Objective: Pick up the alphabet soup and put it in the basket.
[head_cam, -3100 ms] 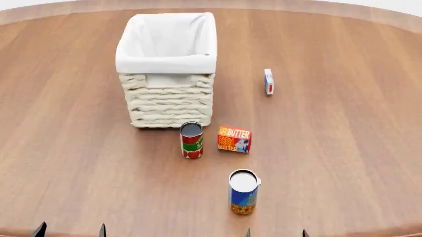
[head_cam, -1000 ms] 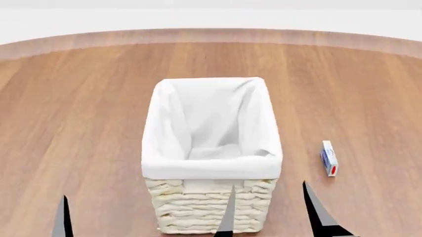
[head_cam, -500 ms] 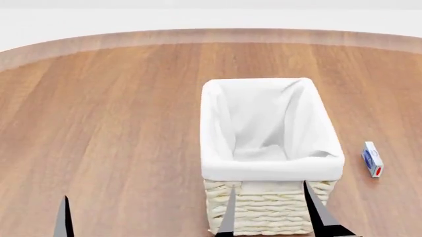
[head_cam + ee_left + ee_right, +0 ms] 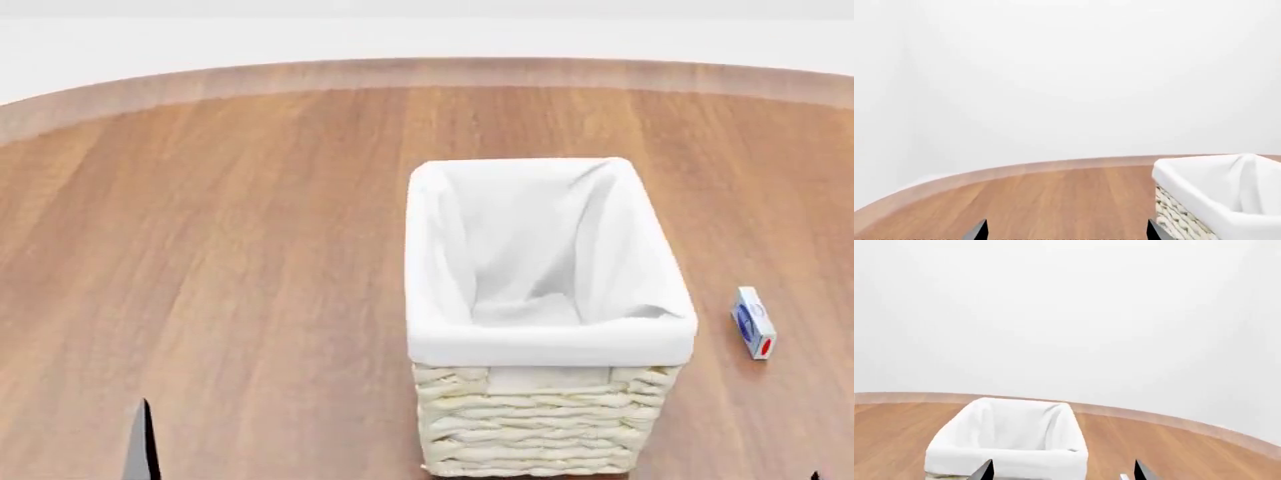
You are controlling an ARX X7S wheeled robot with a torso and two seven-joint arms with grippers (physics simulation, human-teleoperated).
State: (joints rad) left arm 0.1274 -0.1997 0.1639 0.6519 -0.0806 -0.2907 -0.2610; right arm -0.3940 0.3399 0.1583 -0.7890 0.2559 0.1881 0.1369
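Right of centre in head view: basket (image 4: 547,330) upright on table (image 4: 214,250), small box (image 4: 754,322) just right. Soup out of sight. Left gripper (image 4: 1065,231) and right gripper (image 4: 1062,469) fingertips spread wide, holding nothing.

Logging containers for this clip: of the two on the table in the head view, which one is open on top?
The cream woven basket, its white-lined inside showing; the small blue-and-white box standing apart from it is closed.
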